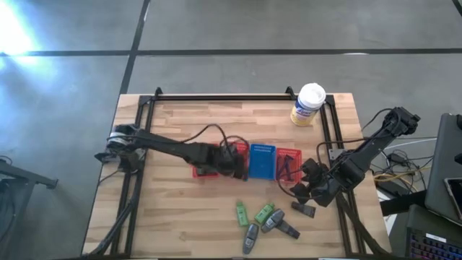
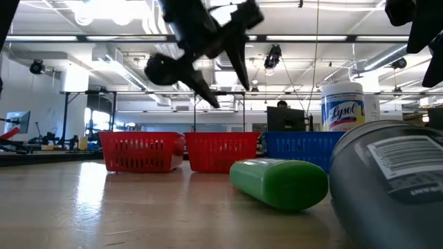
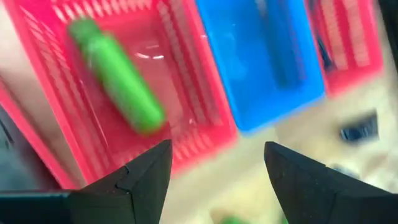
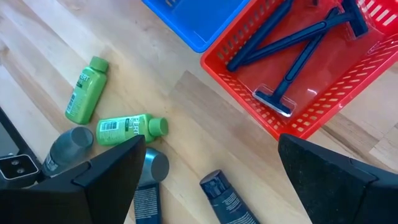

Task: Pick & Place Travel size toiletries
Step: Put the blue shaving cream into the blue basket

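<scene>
My left gripper (image 1: 234,165) (image 3: 217,155) hangs open by the middle red basket (image 1: 211,163) (image 3: 186,81); a bright green pack (image 3: 118,78) lies blurred inside that basket. My right gripper (image 1: 307,191) (image 4: 211,180) is open above the table, near the right red basket (image 1: 289,165) (image 4: 323,93), where slim dark razors (image 4: 292,56) lie. On the wood lie two green packs (image 4: 86,90) (image 4: 129,129), grey tubes (image 4: 67,148) (image 4: 149,180) and a dark tube (image 4: 225,194). In the low view a green pack (image 2: 277,181) and a grey tube (image 2: 387,187) lie close to the camera.
A blue basket (image 1: 261,162) (image 3: 261,56) stands between the middle and right red ones. The white-lidded yellow canister (image 1: 308,105) (image 2: 342,104) stands near the table's far right corner. A dark metal frame (image 1: 238,97) runs around the table. Bare wood lies on the near left (image 1: 166,217).
</scene>
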Robot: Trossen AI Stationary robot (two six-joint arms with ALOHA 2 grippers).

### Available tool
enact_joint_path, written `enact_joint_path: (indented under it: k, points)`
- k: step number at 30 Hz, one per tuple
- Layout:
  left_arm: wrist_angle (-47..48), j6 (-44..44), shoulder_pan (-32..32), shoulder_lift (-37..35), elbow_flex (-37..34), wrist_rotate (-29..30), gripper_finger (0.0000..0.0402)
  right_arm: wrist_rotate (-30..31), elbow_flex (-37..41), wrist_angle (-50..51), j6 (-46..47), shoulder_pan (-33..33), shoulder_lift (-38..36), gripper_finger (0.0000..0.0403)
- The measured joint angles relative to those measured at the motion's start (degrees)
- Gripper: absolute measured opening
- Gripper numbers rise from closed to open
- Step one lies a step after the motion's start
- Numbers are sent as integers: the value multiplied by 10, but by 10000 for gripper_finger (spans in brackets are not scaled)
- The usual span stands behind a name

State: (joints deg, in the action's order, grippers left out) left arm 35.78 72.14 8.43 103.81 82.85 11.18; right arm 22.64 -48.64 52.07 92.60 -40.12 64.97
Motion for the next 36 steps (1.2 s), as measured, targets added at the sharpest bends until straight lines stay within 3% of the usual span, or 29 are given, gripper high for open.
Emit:
enact_joint_path:
  k: [3, 10, 13, 22, 29, 36]
  points:
    - [34, 29, 38, 2, 17, 4, 259, -2, 0, 0, 0, 0, 0, 364]
    - [13, 173, 134, 11, 8, 49, 259, -3, 0, 0, -2, 0, 0, 364]
    - [11, 206, 164, 24, 7, 54, 259, -33, 0, -5, -12, 1, 0, 364]
    - [13, 229, 217, 42, 3, 51, 259, -155, 0, -59, -30, -45, 55, 363]
    - [12, 222, 229, 42, 3, 58, 259, -137, -5, -80, -114, -130, 156, 364]
    - [11, 209, 234, 42, 3, 58, 259, -135, -16, -80, -199, -143, 246, 363]
